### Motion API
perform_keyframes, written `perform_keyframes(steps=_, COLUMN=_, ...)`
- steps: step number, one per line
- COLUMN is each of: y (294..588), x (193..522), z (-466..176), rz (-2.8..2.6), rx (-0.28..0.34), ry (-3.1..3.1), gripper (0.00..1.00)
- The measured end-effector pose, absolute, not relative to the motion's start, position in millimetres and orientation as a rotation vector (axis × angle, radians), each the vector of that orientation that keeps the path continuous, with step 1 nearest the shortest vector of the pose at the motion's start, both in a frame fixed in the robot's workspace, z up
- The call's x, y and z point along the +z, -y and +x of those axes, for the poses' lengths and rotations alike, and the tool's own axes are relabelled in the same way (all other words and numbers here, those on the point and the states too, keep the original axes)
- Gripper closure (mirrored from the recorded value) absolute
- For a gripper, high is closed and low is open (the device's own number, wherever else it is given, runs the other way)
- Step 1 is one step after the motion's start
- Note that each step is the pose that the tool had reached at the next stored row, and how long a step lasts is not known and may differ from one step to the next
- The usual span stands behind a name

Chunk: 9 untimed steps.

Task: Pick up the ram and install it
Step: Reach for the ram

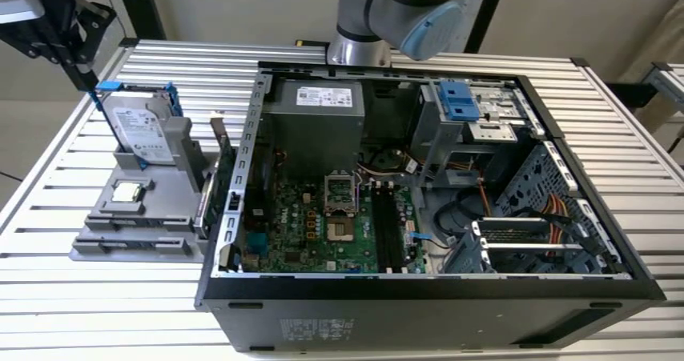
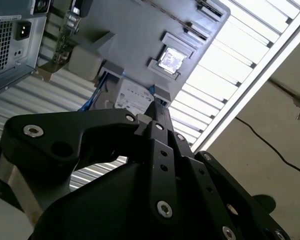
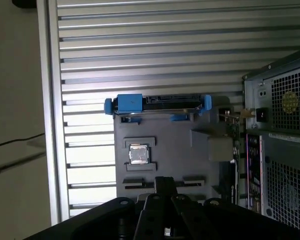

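My gripper [image 1: 83, 77] hangs high over the grey parts holder [image 1: 118, 217] at the exterior view's left, beside the open computer case [image 1: 428, 293]. In both wrist views its black fingers [image 2: 160, 112] [image 3: 165, 182] are pressed together with nothing between them. They point down at the holder [image 3: 175, 150]. The ram is hidden or too thin to pick out. Inside the case the long black motherboard slots [image 1: 387, 225] run beside the processor socket [image 1: 339, 193]. Whether a stick sits in them, I cannot tell.
On the holder stand a silver hard drive in a blue frame [image 1: 144, 129] [image 3: 160, 104] and a small square processor chip [image 1: 128, 191] [image 3: 138, 154]. A green card [image 1: 217, 177] stands on edge between holder and case. The slatted metal table [image 1: 107, 297] ends just beyond the holder.
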State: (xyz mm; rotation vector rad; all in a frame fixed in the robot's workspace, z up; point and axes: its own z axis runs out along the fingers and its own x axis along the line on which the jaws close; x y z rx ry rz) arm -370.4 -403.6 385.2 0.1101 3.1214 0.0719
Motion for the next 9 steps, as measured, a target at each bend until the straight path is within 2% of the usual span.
perform_keyframes(steps=9, y=411.3, x=384.7, z=-370.4, rz=0.110, rx=0.072, ry=-3.121, gripper=1.00)
